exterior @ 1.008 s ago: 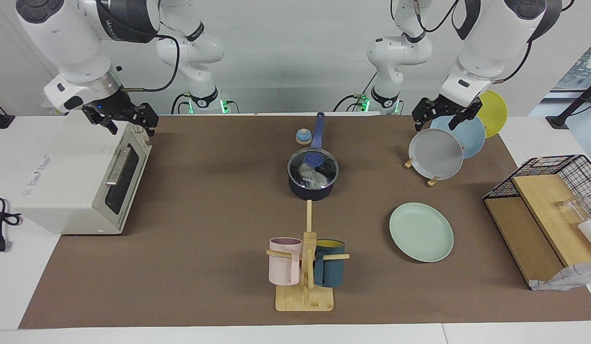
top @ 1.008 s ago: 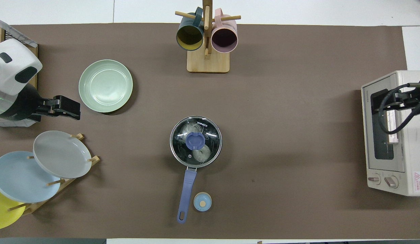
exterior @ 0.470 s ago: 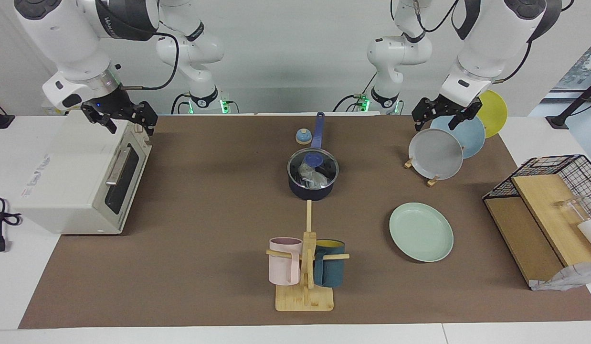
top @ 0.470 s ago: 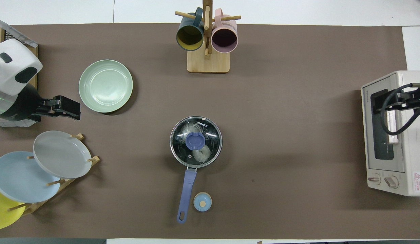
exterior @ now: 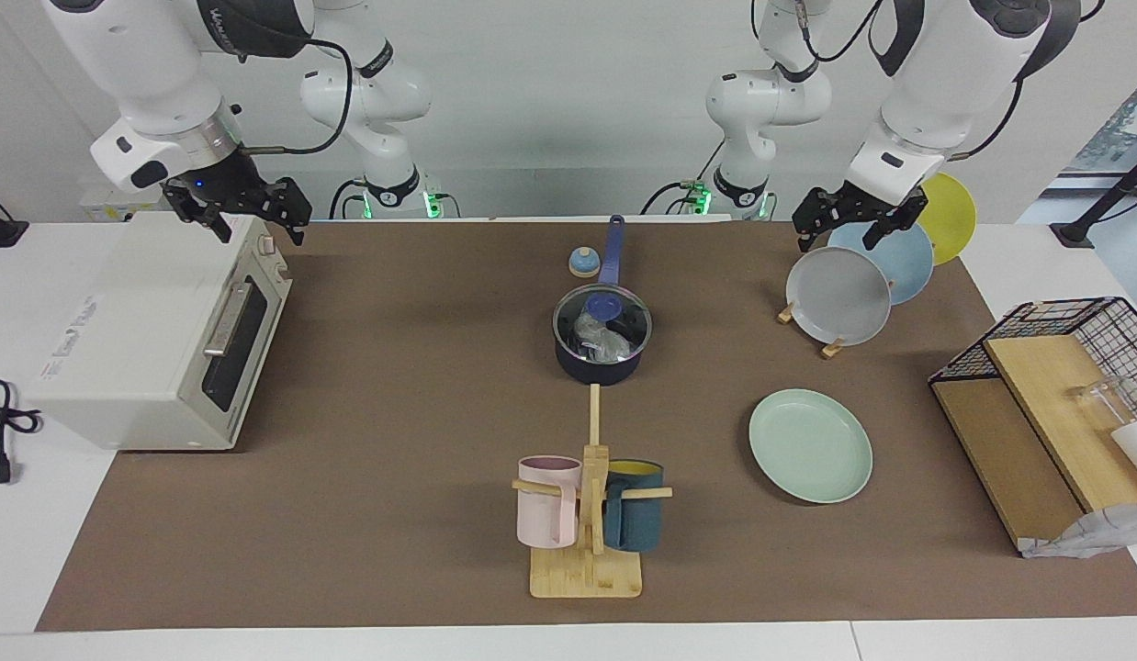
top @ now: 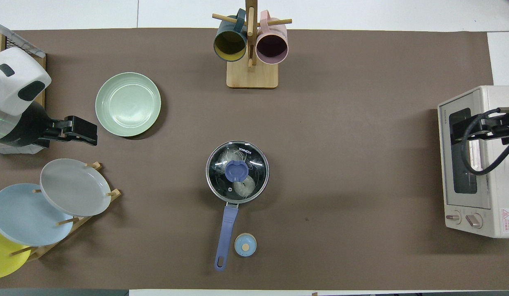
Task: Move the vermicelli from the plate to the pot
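vermicelli in lidded pot, mid-bench | plate bare | left pincer apart over plate rack, nearer plate | right pincer apart over oven; neither holds anything

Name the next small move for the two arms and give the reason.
Probably none beyond parking: the vermicelli already lies in the pot under its glass lid, and the plate is bare. The left gripper hangs over the plate rack, the right gripper over the toaster oven, both holding nothing.
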`<action>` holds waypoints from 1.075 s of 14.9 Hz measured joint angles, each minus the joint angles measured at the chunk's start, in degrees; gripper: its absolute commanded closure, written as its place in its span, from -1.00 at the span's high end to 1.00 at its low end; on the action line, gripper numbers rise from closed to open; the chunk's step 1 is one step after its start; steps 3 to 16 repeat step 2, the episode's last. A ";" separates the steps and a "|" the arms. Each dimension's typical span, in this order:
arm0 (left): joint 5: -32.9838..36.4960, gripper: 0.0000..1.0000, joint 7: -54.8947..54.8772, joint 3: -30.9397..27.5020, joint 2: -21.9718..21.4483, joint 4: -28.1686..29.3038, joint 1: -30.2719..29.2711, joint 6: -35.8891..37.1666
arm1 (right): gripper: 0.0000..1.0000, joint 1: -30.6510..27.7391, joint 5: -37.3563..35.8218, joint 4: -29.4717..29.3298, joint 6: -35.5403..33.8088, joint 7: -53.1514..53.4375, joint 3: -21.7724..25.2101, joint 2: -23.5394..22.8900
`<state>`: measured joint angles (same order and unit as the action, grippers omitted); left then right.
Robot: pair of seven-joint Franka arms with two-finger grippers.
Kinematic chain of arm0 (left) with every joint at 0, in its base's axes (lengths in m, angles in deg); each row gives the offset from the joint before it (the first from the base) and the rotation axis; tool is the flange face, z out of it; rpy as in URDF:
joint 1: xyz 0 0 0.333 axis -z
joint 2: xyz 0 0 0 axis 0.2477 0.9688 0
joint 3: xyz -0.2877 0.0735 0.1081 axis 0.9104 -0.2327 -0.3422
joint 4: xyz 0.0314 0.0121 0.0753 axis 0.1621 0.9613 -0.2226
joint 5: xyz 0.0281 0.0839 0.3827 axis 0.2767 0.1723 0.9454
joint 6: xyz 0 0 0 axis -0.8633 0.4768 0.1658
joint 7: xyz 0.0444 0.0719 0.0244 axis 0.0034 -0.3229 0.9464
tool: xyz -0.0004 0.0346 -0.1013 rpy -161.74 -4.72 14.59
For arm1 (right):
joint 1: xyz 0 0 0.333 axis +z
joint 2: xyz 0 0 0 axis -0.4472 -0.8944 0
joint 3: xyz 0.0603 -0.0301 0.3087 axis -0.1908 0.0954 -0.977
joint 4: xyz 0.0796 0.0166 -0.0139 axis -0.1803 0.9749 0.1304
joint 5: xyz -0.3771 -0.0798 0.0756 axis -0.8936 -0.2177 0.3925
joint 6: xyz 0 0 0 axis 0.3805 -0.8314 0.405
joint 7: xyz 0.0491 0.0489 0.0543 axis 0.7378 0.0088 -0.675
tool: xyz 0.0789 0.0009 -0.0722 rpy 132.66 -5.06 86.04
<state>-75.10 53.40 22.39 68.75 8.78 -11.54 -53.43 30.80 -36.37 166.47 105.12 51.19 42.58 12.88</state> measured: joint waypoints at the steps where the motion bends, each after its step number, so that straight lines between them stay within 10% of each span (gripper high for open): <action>1: 0.00 1.00 0.00 0.00 0.00 0.00 0.00 0.00 | 1.00 -0.01 0.00 0.00 0.00 0.00 0.00 0.00; 16: 0.00 1.00 0.00 0.00 0.00 0.00 0.00 0.00 | 1.00 -0.01 0.00 0.00 0.00 0.00 0.00 0.00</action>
